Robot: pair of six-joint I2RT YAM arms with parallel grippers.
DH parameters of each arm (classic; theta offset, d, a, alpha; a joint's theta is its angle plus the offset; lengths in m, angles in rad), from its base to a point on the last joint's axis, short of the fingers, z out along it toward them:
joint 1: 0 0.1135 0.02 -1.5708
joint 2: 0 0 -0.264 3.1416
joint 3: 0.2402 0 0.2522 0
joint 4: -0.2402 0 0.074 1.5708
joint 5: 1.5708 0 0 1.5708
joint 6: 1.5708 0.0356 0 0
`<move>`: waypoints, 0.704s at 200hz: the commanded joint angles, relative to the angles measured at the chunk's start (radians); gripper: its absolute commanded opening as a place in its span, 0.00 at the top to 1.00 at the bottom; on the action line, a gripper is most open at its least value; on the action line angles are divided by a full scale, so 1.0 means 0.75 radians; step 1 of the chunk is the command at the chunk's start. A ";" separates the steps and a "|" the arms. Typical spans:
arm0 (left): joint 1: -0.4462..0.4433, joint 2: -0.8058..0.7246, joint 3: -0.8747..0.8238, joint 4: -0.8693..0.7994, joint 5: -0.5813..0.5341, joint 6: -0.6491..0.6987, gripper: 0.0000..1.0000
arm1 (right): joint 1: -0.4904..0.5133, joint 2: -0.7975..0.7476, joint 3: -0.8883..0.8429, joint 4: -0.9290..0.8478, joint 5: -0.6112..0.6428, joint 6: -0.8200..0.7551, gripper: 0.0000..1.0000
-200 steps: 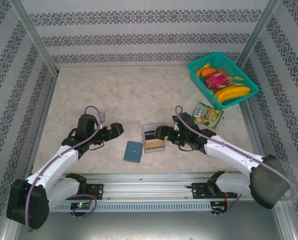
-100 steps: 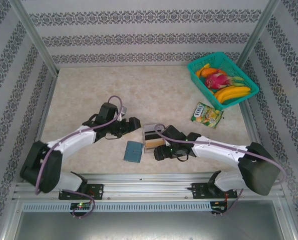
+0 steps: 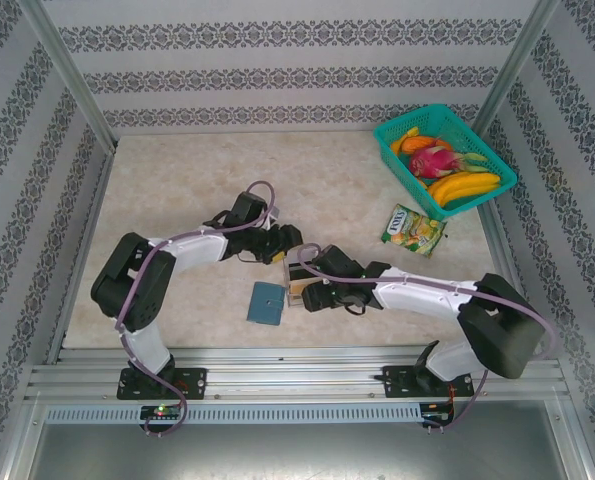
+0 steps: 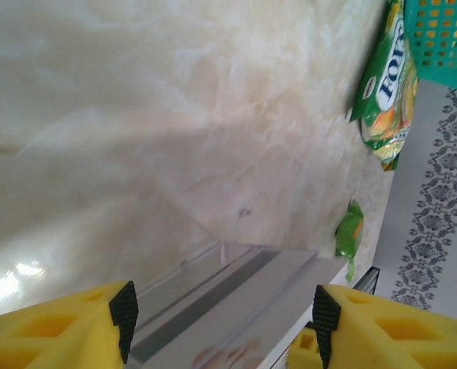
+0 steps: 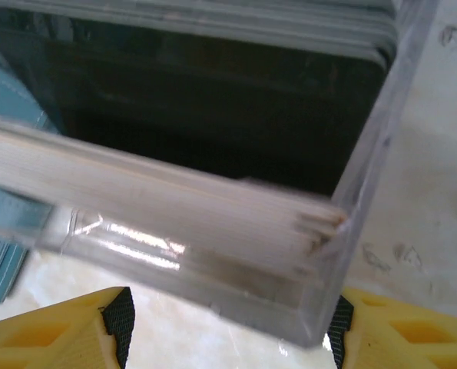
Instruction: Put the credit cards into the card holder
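Observation:
The clear tray sits mid-table with the credit cards inside. My left gripper is open at its far end, yellow fingers either side of the tray wall and a whitish card. At the tray's near end my right gripper is open too. Its wrist view shows a stack of card edges and a black card behind the tray corner. The teal card holder lies folded left of the tray, its edge at that view's left.
A green-yellow snack packet lies to the right, also seen as the packet from the left wrist. A teal basket of fruit stands at the back right corner. Patterned walls close in the table.
The left arm has swung inward to the tray, from a little left of it; the right, already over the tray, has come down and a little toward the front. Both grippers' jaws have narrowed.

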State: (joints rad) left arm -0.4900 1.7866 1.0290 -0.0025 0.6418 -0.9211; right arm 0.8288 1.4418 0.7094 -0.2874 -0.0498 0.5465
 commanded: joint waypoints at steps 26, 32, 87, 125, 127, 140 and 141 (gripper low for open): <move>-0.011 0.156 0.252 0.018 0.046 -0.023 0.35 | -0.068 0.091 0.057 0.186 0.017 0.054 0.33; -0.011 0.179 0.283 0.016 0.055 -0.025 0.35 | -0.077 0.105 0.069 0.198 0.018 0.063 0.33; -0.009 0.426 0.607 -0.007 0.118 -0.058 0.35 | -0.179 0.219 0.160 0.302 0.020 0.163 0.34; 0.033 0.476 0.744 -0.150 0.052 -0.003 0.32 | -0.193 0.296 0.251 0.293 0.000 0.181 0.33; 0.037 0.475 0.747 -0.159 0.048 0.003 0.31 | -0.193 0.295 0.251 0.290 0.002 0.184 0.33; 0.068 0.433 0.743 -0.230 0.005 0.048 0.30 | -0.194 0.264 0.236 0.274 0.026 0.201 0.31; 0.069 0.427 0.740 -0.236 0.000 0.054 0.29 | -0.194 0.259 0.234 0.273 0.027 0.203 0.31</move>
State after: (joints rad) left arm -0.4690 2.1494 1.5639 -0.0357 0.6575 -0.9237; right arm 0.6891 1.6558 0.8555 -0.1326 -0.0669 0.6617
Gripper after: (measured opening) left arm 0.687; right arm 0.676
